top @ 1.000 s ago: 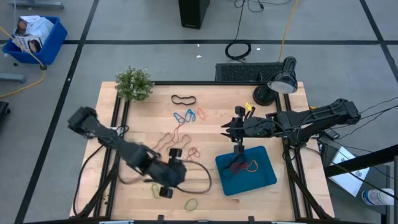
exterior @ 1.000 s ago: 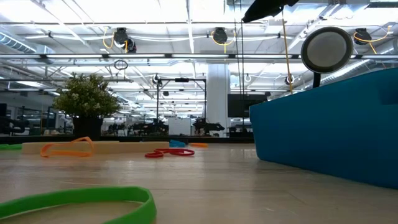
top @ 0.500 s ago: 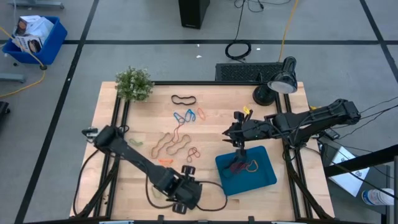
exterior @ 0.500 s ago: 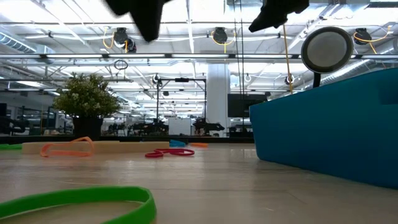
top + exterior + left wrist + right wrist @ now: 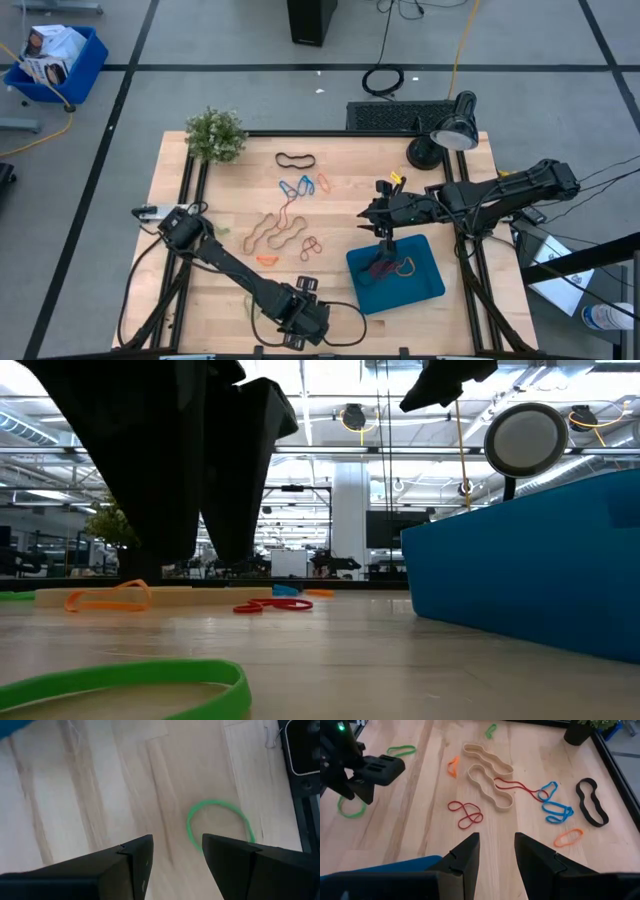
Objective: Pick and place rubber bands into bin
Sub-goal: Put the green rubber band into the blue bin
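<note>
**Left claw hangs over a green band, right claw above the bin's far edge**

The left gripper (image 5: pixel 296 322) is down at the near edge of the table (image 5: pixel 230 190), fingers (image 5: pixel 135 862) spread apart with nothing between them, and a green rubber band (image 5: pixel 218 826) lies flat on the wood just ahead of the tips. In the low view those dark fingers hang clear of the tabletop. The right gripper (image 5: pixel 383 232) sits above the far edge of the teal bin (image 5: pixel 425 282), jaws parted and empty. Inside the bin, a few bands (image 5: pixel 392 267) already lie. Out on the wood between the arms, loose bands are scattered: tan loops (image 5: pixel 487 775), red (image 5: pixel 466 813), blue (image 5: pixel 556 810), orange (image 5: pixel 568 837) and black (image 5: pixel 591 801).
</note>
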### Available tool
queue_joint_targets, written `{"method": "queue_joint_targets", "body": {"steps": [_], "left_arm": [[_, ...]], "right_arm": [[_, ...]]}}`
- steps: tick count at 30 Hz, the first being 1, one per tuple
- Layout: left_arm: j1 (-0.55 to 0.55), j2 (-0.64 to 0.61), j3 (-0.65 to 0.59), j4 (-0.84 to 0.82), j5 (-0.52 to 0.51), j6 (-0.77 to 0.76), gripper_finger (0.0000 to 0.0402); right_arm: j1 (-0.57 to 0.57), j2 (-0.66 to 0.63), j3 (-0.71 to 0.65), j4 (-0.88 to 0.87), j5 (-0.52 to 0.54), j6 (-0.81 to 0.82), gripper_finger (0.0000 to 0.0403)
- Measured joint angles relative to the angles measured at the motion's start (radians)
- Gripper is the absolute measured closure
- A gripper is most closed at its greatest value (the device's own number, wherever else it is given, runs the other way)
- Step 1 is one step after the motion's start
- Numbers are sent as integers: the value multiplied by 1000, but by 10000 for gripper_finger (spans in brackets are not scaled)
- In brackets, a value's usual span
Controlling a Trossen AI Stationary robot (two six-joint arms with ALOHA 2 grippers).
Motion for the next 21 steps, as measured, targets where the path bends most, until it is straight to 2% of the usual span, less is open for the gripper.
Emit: {"method": "queue_joint_targets", "body": {"steps": [7, 21], "left_arm": [[0, 0, 0, 22, 0, -1, 225], [-3, 86, 0, 62, 27, -23, 225]], "right_arm": [[0, 0, 0, 6, 0, -3, 284], [0, 0, -1, 6, 0, -4, 287]]}}
